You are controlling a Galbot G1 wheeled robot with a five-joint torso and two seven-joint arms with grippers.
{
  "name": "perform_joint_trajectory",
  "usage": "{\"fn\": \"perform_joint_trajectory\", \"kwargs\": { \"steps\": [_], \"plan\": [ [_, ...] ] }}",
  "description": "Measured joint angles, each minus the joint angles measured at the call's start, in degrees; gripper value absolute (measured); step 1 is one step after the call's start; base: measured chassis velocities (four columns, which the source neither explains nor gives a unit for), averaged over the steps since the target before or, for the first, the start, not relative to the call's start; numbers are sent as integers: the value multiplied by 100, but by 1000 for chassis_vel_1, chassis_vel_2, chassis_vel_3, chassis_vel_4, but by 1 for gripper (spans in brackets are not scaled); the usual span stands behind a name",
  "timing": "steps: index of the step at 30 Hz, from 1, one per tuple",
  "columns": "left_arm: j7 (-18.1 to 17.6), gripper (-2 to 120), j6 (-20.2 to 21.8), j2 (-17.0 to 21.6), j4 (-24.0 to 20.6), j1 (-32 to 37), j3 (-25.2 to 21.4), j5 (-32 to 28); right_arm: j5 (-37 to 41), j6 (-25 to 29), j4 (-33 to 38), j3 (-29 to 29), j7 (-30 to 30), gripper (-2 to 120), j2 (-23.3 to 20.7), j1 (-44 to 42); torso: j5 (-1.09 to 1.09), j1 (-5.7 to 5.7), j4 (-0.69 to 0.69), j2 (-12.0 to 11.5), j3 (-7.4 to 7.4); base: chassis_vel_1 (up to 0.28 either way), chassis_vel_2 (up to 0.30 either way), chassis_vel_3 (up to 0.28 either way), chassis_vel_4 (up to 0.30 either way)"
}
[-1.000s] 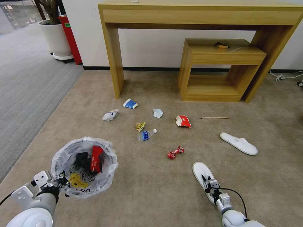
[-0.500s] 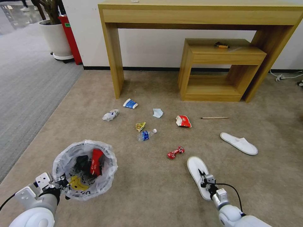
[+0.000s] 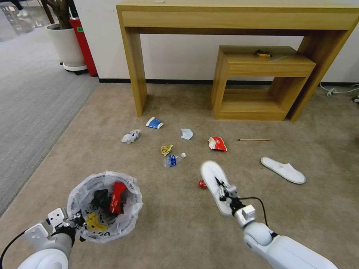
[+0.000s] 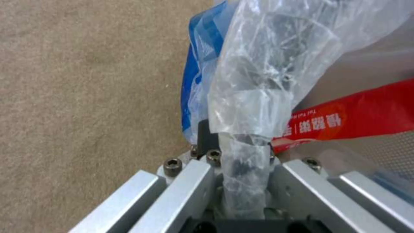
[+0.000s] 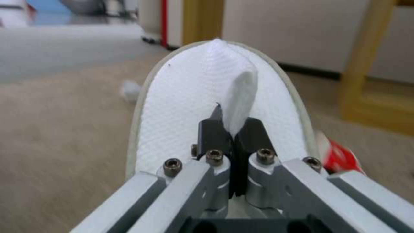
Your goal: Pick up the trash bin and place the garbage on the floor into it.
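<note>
left arm low at the near left, left gripper (image 3: pixel 76 221) clamped on the rim of the trash bin (image 3: pixel 105 205). right arm reaching forward from the near right, right gripper (image 3: pixel 223 189) pinched tight on the strap of a white slipper (image 3: pixel 212 178), fingers (image 5: pixel 214 134) pressed together.

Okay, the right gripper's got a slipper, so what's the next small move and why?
Probably swing the right gripper left toward the bin. It is pinching the slipper by its strap, lifted, while the left gripper holds the bin's open mouth beside it.
</note>
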Motion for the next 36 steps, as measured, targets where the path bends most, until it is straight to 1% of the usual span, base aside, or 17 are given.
{"fn": "perform_joint_trajectory", "kwargs": {
  "steps": [1, 6, 8, 11, 15, 18, 20, 22, 24, 25, 28, 29, 31, 32, 33, 35, 36],
  "plan": [
    [0, 0, 0, 0, 0, 0, 0, 0, 0, 0, 0, 0, 0, 0, 0, 0, 0, 0, 0, 0, 0, 0, 0, 0, 0],
    [10, 0, 30, 3, -8, 36, 48, 22, -12, -132, 477, -250, 141, 0, -59, 323, -1, 0, -1, 1, 0, 0, 0, 0, 0],
    [-30, 0, 94, 83, -68, 102, 62, -13, 0, -182, 757, -550, 220, 0, -90, 732, -1, 0, 0, 0, -1, 0, 0, 0, 0],
    [-79, 0, 137, 158, -138, 135, 47, -88, 11, -183, 819, -742, 231, 0, -91, 984, 0, 0, 1, 0, 0, 0, 0, 0, 0],
    [-263, 0, 272, 260, -335, 111, -18, -450, 32, -175, 820, -973, 240, 0, -51, 1242, 1, 0, 0, 0, 0, 0, 0, 0, 0],
    [-290, 0, 312, 342, -405, 138, -29, -520, 50, -165, 838, -1082, 244, 0, -30, 1357, 0, 0, -1, 0, 0, 0, 0, 0, 0],
    [-404, 0, 437, 530, -533, 172, -51, -707, 90, -161, 893, -1222, 244, 0, 5, 1537, -1, 0, 0, 0, 0, 0, 0, 0, 0],
    [-466, 0, 496, 579, -579, 172, -59, -797, 99, -161, 906, -1251, 244, 0, 12, 1575, -1, 0, 0, 0, 0, 0, 0, 0, 0],
    [-750, 0, 715, 969, -731, 188, -107, -1282, 127, -161, 956, -1392, 244, 0, 42, 1719, -1, 0, -1, 0, 0, 0, 0, 0, 0],
    [-750, 0, 715, 969, -731, 188, -107, -1282, 127, -161, 956, -1392, 244, 0, 42, 1719, -1, 0, -1, 0, 0, 0, 0, 0, 0],
    [-1122, 0, 849, 1514, -785, 266, -212, -1847, 167, -148, 1024, -1537, 225, 0, 87, 1907, -1, 0, -1, 0, 0, 0, 0, 0, 0],
    [-1122, 0, 849, 1514, -785, 266, -212, -1847, 167, -148, 1024, -1537, 225, 0, 87, 1907, -1, 0, -1, 0, 0, 0, 0, 0, 0],
    [-1480, 0, 869, 1989, -804, 279, -294, -2468, 241, -85, 1054, -1692, 184, 0, 174, 2147, -1, 0, 0, 0, 0, 0, 0, 0, 0],
    [-1480, 0, 869, 1989, -804, 279, -294, -2468, 241, -85, 1054, -1692, 184, 0, 174, 2147, -1, 0, 0, 0, 0, 0, 0, 0, 0],
    [-1590, 0, 870, 2132, -804, 264, -308, -2684, 278, -78, 1060, -1755, 177, 0, 214, 2244, -1, 0, 1, 0, 0, 0, 0, 0, 0],
    [-1762, 0, 869, 2586, -741, 199, -356, -3136, 312, -70, 1056, -1889, 157, 0, 311, 2510, -1, 0, -1, 1, 0, 0, 0, 0, 0],
    [-1762, 0, 869, 2586, -741, 199, -356, -3136, 312, -70, 1056, -1889, 157, 0, 311, 2510, -1, 0, -1, 1, 0, 0, 0, 0, 0]
  ]
}}
